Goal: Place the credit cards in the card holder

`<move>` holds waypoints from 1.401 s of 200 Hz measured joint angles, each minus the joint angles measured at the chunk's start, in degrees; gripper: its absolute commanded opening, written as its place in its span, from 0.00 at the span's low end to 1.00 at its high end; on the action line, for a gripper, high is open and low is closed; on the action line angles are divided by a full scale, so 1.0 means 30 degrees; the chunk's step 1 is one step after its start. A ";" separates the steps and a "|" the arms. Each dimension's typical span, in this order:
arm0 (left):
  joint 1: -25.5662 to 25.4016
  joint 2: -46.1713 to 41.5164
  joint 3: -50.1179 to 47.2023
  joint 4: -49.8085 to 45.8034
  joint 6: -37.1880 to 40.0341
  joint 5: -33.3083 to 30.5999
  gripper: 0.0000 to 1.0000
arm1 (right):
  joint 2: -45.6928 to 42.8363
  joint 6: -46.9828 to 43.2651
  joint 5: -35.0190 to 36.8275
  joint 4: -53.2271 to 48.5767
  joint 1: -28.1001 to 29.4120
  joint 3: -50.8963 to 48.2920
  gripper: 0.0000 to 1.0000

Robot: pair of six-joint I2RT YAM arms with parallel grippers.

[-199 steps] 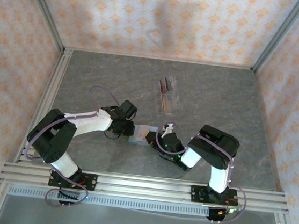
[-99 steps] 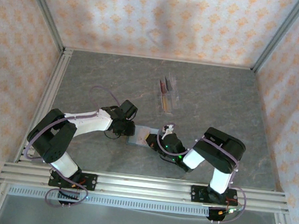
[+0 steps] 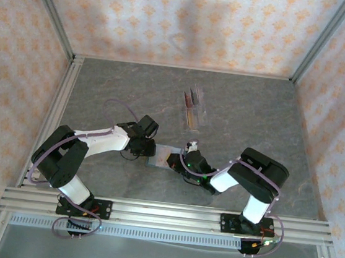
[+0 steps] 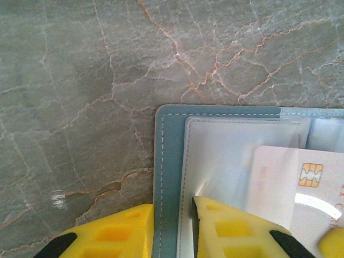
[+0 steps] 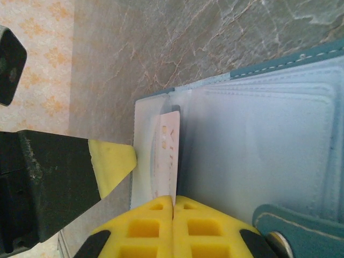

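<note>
Holder (image 3: 161,155) lay open on the desk (image 3: 255,113), pale inner side up, close to the near edge and about midway between your two arms. Your left end effector (image 4: 173,212) met it from the left with only a narrow gap between its yellow fingers (image 4: 231,231). One fingertip sat on the clear pocket (image 4: 226,156) and the other sat just outside, over bare desk. The stitched teal border ran up through the gap between them. You could not tell from the wrist views whether that border was pinched or merely straddled.

Your right end effector (image 5: 172,200) sat at the holder's right side. Its fingers were pressed together with no gap showing, and the near edge of a pale card (image 5: 167,156) was clamped in the seam between them. In the left wrist view the card lay flat over the right part of the clear pocket, with its gold chip (image 4: 310,174) facing up. In the right wrist view its far end reached in beside the stack of clear sleeves, near the holder's pale end panel. You could not tell whether that end was inside a pocket or resting on top.

A teal snap tab (image 5: 293,228) curled up just beside the right fingers. Well behind the holder, toward the middle of the desk, a clear rack (image 3: 194,114) stood with more cards (image 3: 191,97) upright in it, apart from both arms.
</note>
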 measured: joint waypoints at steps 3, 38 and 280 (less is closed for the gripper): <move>0.0000 0.0000 0.0000 0.0000 0.0000 0.0000 0.25 | 0.0000 -0.0015 -0.0007 -0.0102 0.0007 0.0066 0.00; 0.0000 0.0000 0.0000 0.0000 -0.0007 0.0000 0.25 | 0.0284 -0.0080 -0.0109 -0.0590 0.0036 0.0707 0.00; 0.2259 -0.3767 -0.1974 0.0197 -0.0532 0.1107 0.21 | 0.0525 -0.3140 -0.1749 -0.5843 0.0233 0.4583 0.32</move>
